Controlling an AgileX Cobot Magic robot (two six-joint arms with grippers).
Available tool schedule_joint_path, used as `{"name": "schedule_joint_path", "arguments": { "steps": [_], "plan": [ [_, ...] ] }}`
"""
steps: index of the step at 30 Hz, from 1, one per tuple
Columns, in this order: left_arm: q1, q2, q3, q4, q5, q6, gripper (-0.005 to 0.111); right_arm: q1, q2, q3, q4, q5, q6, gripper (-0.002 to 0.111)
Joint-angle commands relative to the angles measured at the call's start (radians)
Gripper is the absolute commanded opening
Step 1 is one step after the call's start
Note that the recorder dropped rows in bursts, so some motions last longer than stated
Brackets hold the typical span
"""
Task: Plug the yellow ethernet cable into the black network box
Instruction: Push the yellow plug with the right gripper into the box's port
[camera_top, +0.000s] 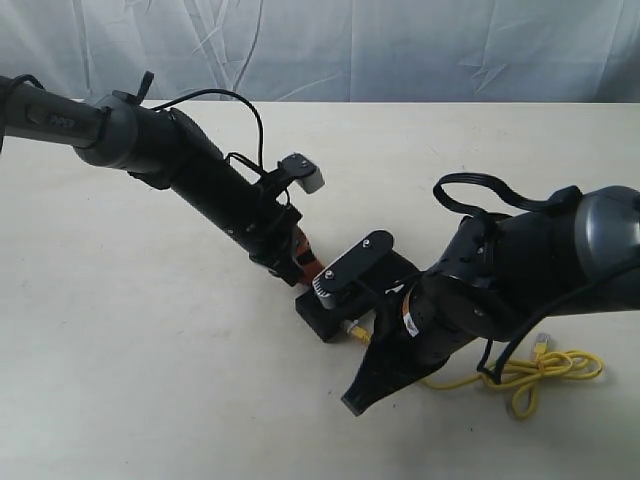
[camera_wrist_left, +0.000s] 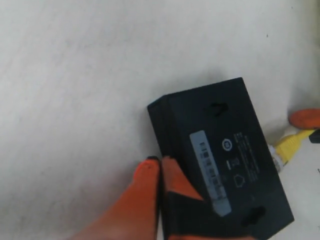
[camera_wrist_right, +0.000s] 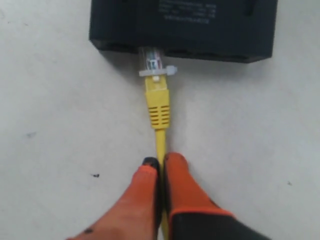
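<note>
The black network box (camera_wrist_left: 220, 155) lies flat on the table, label strip up. My left gripper (camera_wrist_left: 160, 165) is shut with nothing between its orange fingers, and it rests against one long edge of the box. My right gripper (camera_wrist_right: 161, 164) is shut on the yellow ethernet cable (camera_wrist_right: 160, 140) just behind the boot. The clear plug (camera_wrist_right: 152, 61) has its tip in a port on the box's (camera_wrist_right: 182, 22) side; how deep it sits I cannot tell. In the exterior view the box (camera_top: 322, 322) sits between both arms at the table's middle, mostly hidden by the right wrist.
The rest of the cable lies in a looped bundle (camera_top: 545, 372) on the pale table (camera_top: 150, 330) to the right front, its free plug (camera_top: 541, 346) beside it. A white cloth backdrop (camera_top: 400, 45) hangs behind the table's far edge.
</note>
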Motion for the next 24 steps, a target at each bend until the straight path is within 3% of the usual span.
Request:
{"name": "schedule_joint_path", "arguments": {
  "steps": [1, 9, 24],
  "plan": [
    [-0.005, 0.007, 0.0, 0.004, 0.039, -0.006, 0.0, 0.003, -0.001, -0.001, -0.006, -0.029, 0.048, -0.001],
    [-0.005, 0.007, 0.0, -0.006, 0.053, -0.037, 0.0, 0.003, -0.001, -0.001, 0.042, -0.101, 0.069, -0.001],
    [-0.005, 0.007, 0.0, 0.016, -0.023, -0.162, 0.0, 0.003, -0.001, -0.001, 0.092, 0.041, 0.144, -0.001]
  ]
}}
